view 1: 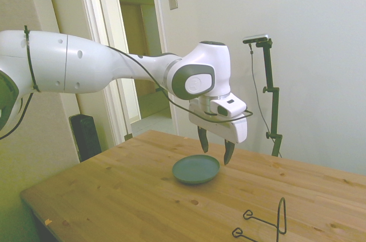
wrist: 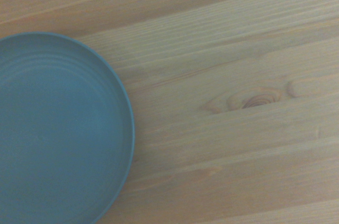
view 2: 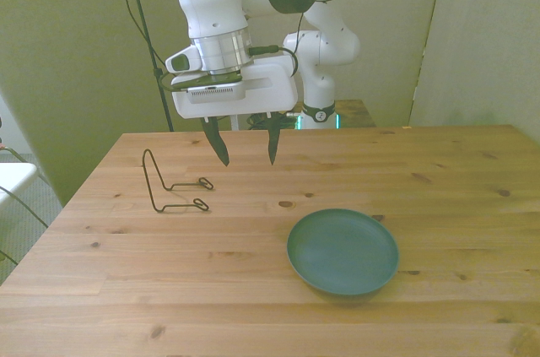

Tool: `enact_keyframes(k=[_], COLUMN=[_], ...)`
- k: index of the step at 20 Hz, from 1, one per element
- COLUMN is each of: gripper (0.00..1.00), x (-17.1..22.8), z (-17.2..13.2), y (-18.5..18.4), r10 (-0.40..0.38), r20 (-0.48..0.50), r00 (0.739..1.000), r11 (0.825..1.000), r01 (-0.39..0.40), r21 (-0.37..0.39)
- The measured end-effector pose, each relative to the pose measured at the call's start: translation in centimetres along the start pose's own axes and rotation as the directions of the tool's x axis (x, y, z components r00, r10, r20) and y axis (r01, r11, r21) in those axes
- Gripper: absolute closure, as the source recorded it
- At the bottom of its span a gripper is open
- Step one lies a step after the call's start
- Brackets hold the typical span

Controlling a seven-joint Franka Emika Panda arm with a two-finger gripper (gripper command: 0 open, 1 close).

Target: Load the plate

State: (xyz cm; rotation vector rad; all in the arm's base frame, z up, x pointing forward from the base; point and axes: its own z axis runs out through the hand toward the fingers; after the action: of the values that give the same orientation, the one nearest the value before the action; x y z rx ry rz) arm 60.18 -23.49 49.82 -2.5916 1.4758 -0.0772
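Right, risks first. Plate (view 2: 342, 251) lies flat on the bare table (view 2: 456, 171), rim low and hugging the wood, so there's little edge to pinch. If the gripper (view 2: 245, 148) comes down off-centre, my guess is one finger lands inside the dish and the other skids on the wood, and the plate slides or tips rather than lifting. A matte shallow rim probably gives a thin bite too; a slip on the way over looks plausible.

Second risk: the wire rack (view 2: 172, 184) is light, thin black wire, standing well apart from the plate toward the front view's left. Any nudge from plate or fingers would likely shove or topple it, since nothing visible pins it down. Slots are narrow, so a tilted plate could jam or bounce out.

Gripper now: fingers fully open, nothing between them, touching nothing, hanging above the table. Front view puts it up over the boards between rack and plate, not above the plate. Wrist view shows only part of the plate (wrist: 58, 128) at frame edge, which backs that: lateral correction needed before descent.
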Motion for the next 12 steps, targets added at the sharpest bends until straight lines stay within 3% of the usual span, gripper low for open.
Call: enact_keyframes(k=[7,12], gripper=[0.00,0.00], x=[2.9,4.8], z=[3.1,6.5], y=[-2.5,-3.6], r10=[0.046,0.075], r20=[-0.015,0.052], r00=[0.999,0.996], r11=[0.999,0.997], r01=[-0.046,-0.074], r21=[-0.019,-0.005])
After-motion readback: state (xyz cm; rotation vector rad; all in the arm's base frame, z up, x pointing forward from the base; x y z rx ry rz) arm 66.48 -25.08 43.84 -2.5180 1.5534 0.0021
